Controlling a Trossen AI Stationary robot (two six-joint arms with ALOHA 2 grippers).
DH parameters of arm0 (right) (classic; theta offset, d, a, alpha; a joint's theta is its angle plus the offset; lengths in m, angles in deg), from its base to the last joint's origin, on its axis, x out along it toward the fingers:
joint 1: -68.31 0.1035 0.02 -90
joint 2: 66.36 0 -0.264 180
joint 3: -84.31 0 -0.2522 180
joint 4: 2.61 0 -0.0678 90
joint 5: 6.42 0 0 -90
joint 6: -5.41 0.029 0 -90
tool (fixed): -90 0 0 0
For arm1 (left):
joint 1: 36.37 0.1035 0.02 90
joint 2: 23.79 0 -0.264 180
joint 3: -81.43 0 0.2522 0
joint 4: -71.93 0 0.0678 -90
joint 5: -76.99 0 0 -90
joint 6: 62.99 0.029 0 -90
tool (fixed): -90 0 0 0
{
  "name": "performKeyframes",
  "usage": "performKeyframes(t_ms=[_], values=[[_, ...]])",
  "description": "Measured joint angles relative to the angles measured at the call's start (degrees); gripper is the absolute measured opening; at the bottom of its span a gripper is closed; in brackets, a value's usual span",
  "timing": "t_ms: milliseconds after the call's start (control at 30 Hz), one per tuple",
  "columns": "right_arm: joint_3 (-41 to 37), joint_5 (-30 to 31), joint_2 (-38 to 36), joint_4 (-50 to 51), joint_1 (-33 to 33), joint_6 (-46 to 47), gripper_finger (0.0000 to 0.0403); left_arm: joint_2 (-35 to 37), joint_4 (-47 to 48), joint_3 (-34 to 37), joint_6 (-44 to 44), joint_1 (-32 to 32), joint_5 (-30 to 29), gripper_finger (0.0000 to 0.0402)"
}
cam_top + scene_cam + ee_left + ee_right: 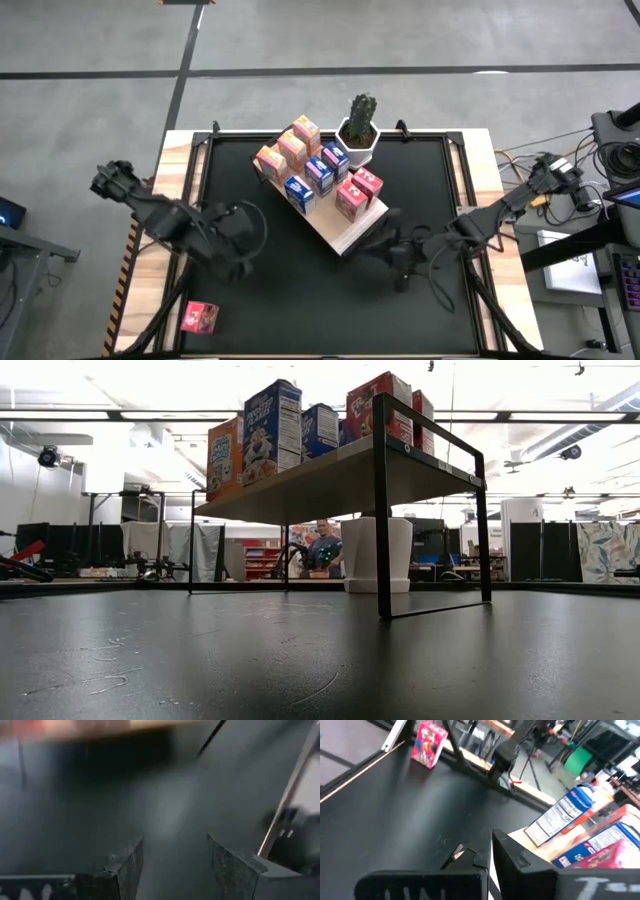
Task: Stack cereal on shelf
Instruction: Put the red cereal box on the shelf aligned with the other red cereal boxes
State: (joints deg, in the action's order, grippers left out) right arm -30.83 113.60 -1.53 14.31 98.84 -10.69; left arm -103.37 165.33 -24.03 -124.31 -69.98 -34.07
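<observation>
Cereal boxes stand upright in rows on the shelf [345, 232], a light-wood board on thin black legs set at a slant near the middle of the black tabletop [300, 290]: three orange boxes [291, 148] along the far side, three blue boxes [318, 174] in the row beside them, and two pink-red boxes [358, 191] toward the board's right end. One more pink box [199, 317] lies apart from the rest, on the black mat at the near left corner. A potted cactus [359, 125] in a white pot stands just beside the shelf's far end. From table height the shelf shows as a raised board, the boxes on top and the white pot behind its legs. The left gripper [240, 262] hovers over the mat to the left of the shelf, its two fingers [125, 870] spread well apart with nothing between them. The right gripper [397, 268] sits just off the shelf's near right corner, its fingers [470, 854] pressed together and empty. A person is seated in the room far behind the table.
</observation>
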Motion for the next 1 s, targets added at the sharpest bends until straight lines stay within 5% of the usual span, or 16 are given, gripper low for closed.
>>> performKeyframes(t_ms=[300, 600, 1000], values=[[-3.3, -0.2, -1.0, -4.3, 0.0, -5.3, 0.0009, -7.8, 7.7, -2.7, -26.2, -5.7, 12.6, 0.0202], [-3.3, -1.1, -1.0, -4.3, 0.4, -7.5, 0.0009, -14.2, 7.9, -0.9, -48.6, -18.4, 17.5, 0.0243], [-3.7, -8.1, -0.9, -4.3, 0.9, -6.8, 0.0009, -17.4, 8.8, 1.4, -72.7, -31.0, 18.9, 0.0236]])
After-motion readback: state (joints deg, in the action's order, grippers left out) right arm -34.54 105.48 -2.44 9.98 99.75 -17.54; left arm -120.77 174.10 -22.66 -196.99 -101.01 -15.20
